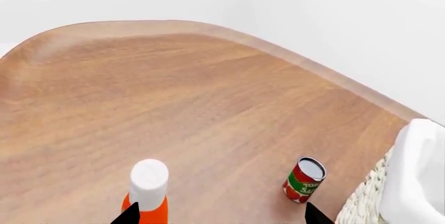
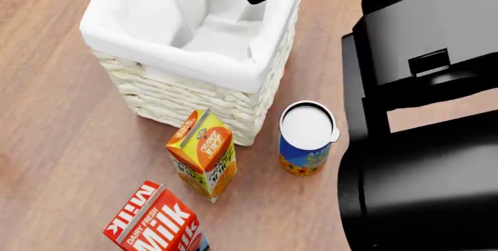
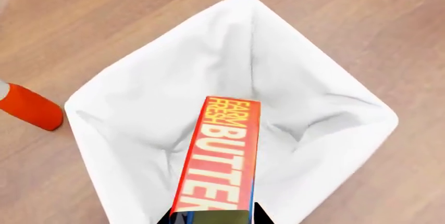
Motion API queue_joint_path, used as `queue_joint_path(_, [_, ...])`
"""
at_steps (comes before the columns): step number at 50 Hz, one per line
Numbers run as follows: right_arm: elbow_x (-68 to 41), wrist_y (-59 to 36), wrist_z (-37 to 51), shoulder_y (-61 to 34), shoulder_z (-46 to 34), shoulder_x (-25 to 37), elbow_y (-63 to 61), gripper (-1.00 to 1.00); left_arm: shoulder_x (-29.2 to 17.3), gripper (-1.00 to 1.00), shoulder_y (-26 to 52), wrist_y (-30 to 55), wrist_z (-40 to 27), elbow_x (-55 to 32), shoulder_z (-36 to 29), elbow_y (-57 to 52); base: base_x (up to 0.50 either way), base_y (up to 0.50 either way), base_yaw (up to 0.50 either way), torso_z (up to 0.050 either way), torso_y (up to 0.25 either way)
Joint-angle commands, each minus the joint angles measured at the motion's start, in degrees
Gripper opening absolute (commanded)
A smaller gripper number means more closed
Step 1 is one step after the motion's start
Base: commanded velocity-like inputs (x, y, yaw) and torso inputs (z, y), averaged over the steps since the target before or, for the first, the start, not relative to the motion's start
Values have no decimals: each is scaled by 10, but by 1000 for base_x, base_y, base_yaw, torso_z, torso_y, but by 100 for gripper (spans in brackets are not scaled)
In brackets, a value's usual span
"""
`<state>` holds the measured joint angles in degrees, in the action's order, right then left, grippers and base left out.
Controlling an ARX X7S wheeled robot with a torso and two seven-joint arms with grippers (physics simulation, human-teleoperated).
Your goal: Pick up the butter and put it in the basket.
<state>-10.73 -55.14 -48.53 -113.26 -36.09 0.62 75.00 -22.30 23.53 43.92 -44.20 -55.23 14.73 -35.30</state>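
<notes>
The right pincer [image 3: 212, 219] grips the butter [image 3: 219, 153] over the basket [image 3: 139, 109] — best released centred, clear of the rim.

The butter [image 3: 219, 156] hangs over the basket [image 2: 195, 96]; the juice carton [image 2: 204, 154] stands just before it.

The right gripper [image 3: 212, 219] points downward, its black fingers [image 3: 259, 214] clamped on the end of the slim red-and-orange butter box [image 3: 219, 153]. Only the left gripper's [image 1: 219, 214] two dark fingertips [image 1: 128, 214] show, spread well apart.
</notes>
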Motion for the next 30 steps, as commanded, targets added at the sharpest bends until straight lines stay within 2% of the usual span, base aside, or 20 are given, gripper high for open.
queue_joint_path(1, [-44,7,-46,-8,-37,-6,0,-100,-3,100,-2,4,-8,-10,2,-8,0,0,0,0,0])
queue_joint_path(30, [-61,22,-90,-9,-45,-6,0,-100,-7,100,-3,1,-14,-17,-1,-9,0,0,0,1,1])
